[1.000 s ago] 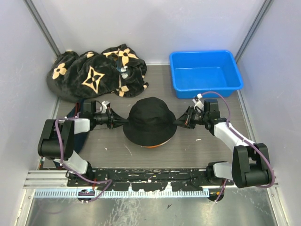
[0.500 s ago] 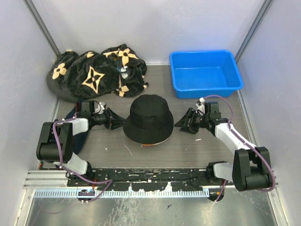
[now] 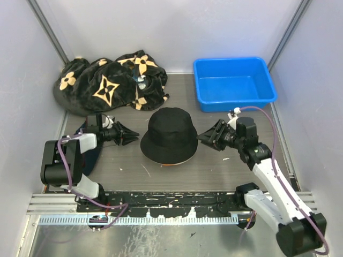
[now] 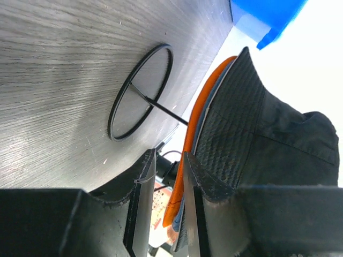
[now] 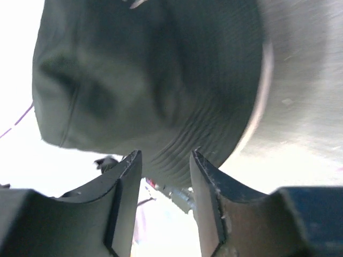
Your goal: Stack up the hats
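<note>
Black hat (image 3: 170, 135) tops stack mid-table, orange hat (image 4: 185, 155) brim showing beneath. Left gripper (image 3: 135, 135) and right gripper (image 3: 202, 138) flank brim, equally near; jaws part-open, empty.

A black hat (image 3: 170, 134), a soft bucket hat with a rounded crown and a stitched brim sloping down all round, sits crown up in the middle of the overhead view on the grey desk (image 3: 214, 166). It tops a pile. Beneath its near brim a thin sliver of the orange hat (image 3: 172, 165) shows, held up off the desk on a black wire stand. The left wrist view, from low at the side, shows the orange brim as a bright curved edge under the black one, with what looks like a light blue hat (image 4: 179, 229) as a narrow strip sandwiched between them.
</note>
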Robot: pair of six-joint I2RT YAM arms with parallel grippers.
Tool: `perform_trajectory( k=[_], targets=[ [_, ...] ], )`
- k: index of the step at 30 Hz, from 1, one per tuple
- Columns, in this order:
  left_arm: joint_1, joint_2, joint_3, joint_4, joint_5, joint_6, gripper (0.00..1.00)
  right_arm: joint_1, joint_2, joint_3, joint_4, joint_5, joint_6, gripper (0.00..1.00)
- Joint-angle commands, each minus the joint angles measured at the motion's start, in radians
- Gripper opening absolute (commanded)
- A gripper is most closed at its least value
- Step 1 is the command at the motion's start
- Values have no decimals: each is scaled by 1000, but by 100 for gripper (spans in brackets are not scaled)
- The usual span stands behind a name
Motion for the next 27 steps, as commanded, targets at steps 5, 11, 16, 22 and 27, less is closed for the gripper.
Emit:
perform_trajectory(
  k=[5,11,16,22,27],
  targets=[
    [34,-78,79,-109,-87,28,35,378,-135,6,26,293,312,29],
    [35,-130,101,-160,-138,36,34,644,-268,-12,-30,606,521,33],
    [35,-162,147,-280,-151,115,36,901,-271,43,-171,942,636,39],
    [34,-136,150,-254,-86,107,35,1044,30,113,-201,1003,757,49],
    [35,-137,135,-213,-58,81,35,1149,7,35,-64,1229,825,50]
  ],
)
